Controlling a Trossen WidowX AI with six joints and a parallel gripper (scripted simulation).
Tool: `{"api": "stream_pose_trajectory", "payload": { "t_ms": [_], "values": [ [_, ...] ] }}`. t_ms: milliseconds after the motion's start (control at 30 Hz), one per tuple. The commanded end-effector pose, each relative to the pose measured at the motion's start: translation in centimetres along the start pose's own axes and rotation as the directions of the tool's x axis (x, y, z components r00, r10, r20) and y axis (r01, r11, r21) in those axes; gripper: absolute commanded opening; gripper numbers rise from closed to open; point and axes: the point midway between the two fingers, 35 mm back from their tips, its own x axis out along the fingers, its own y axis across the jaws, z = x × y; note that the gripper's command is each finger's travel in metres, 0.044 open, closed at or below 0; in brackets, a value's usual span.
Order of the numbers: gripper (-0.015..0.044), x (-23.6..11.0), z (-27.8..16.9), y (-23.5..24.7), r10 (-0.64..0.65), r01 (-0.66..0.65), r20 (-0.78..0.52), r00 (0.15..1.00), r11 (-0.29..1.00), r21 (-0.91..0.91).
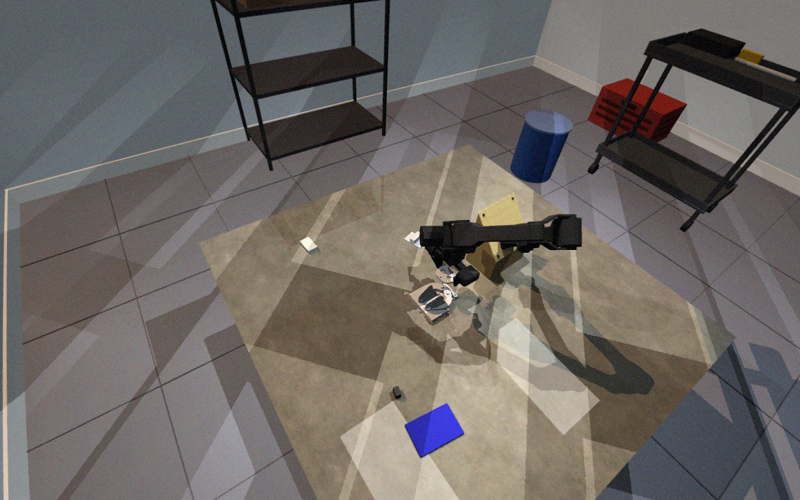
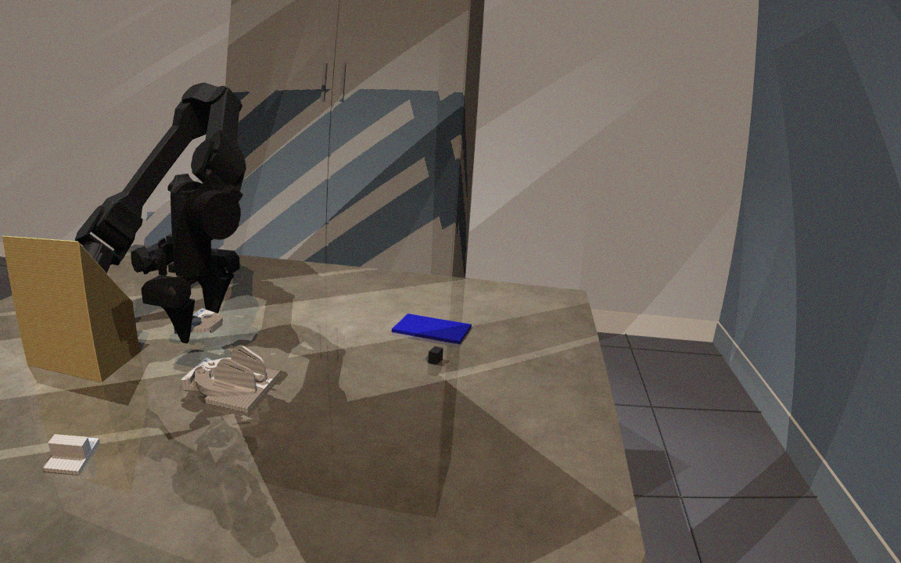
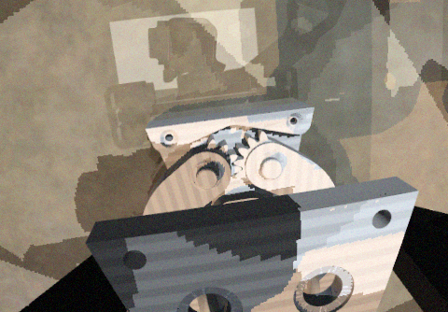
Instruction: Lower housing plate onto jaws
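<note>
The housing plate (image 1: 444,273) (image 2: 209,321) (image 3: 355,251), pale with small corner holes and two larger round bores, is held between the fingers of my gripper (image 1: 452,271) (image 2: 199,325) (image 3: 250,234). The plate hangs in the air on the robot's side of the base plate (image 2: 230,403) (image 3: 224,125), not touching it. On the base sit two jaws (image 2: 226,381) (image 3: 301,177), their toothed ends meshed. A round stub (image 3: 207,177) shows on one jaw and another stub (image 3: 272,168) on the other. In the wrist view the held plate hides the jaws' front ends.
A tan wedge-shaped block (image 1: 480,257) (image 2: 51,308) stands beside the arm. A small white stepped part (image 1: 413,238) (image 2: 69,448) lies near the base assembly. A white block (image 1: 308,244), a black cube (image 1: 396,392) (image 2: 435,355) and a blue slab (image 1: 434,430) (image 2: 431,328) lie farther off.
</note>
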Motion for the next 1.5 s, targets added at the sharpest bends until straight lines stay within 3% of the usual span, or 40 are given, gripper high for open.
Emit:
{"api": "stream_pose_trajectory", "payload": {
  "t_ms": [0, 1467],
  "values": [
    [0.0351, -0.03, 0.5, -0.58, -0.002, 0.002, -0.004, 1.0, 1.0, 0.001],
    [0.0351, 0.54, 0.45, -0.55, -0.001, 0.001, -0.004, 1.0, 1.0, 0.002]
  ]
}}
